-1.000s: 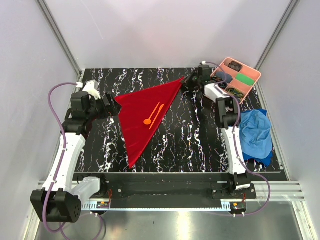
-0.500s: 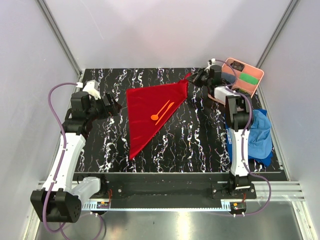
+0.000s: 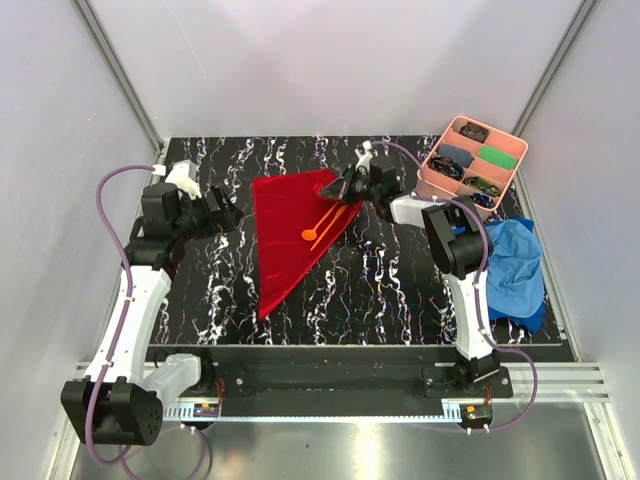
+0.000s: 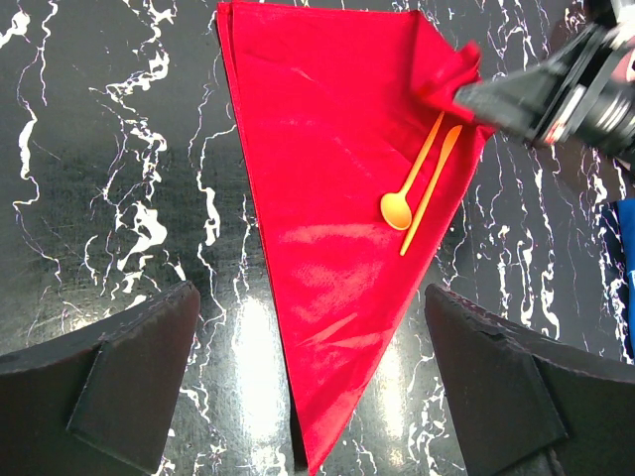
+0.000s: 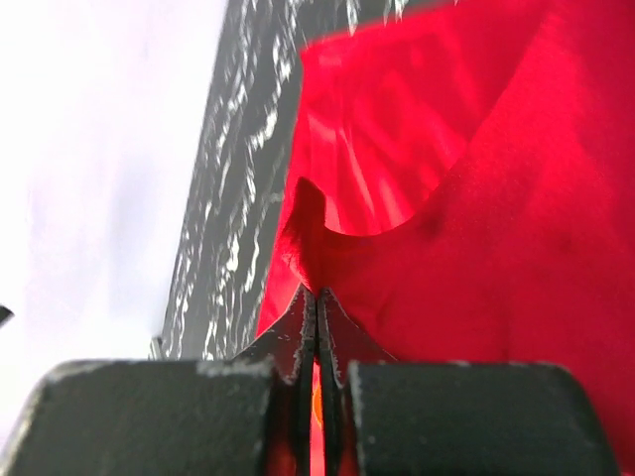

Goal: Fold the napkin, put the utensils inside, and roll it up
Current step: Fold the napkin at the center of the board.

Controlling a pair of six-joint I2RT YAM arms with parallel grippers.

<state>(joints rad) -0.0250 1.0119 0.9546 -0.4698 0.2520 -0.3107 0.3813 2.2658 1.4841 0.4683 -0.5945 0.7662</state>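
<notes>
Top external view was filled chiefly by a black, white-veined counter (image 3: 400,290), at whose near edge both arms were bolted. On its left-middle part the napkin (image 3: 280,225) was laid, folded into a long red triangle, with one wide edge turned to the far side and the narrow tip pointed at the near edge. A crumpled blue cloth (image 3: 512,265) was seen at the right edge of the counter, well apart from the napkin. A pink tray (image 3: 426,180) with compartments was set at the far right corner, just beyond that cloth.

The left claw (image 3: 228,213) was held just left of the napkin, its fingers (image 4: 129,377) spread wide apart with nothing gripped; in the left wrist view the napkin was framed between them. The right claw (image 3: 347,187) was placed at the napkin's far right corner, its jaws pressed together on that corner. In the right wrist view a tuft of red cloth was seen pinched at the tips, the cloth raised and curled there.

The utensils (image 3: 325,220) were laid on the napkin near its right edge, side by side and almost parallel. The spoon (image 4: 417,169) was on the left, its bowl toward the near side. The second utensil (image 4: 433,186) was just beside it, its kind not to be told.
</notes>
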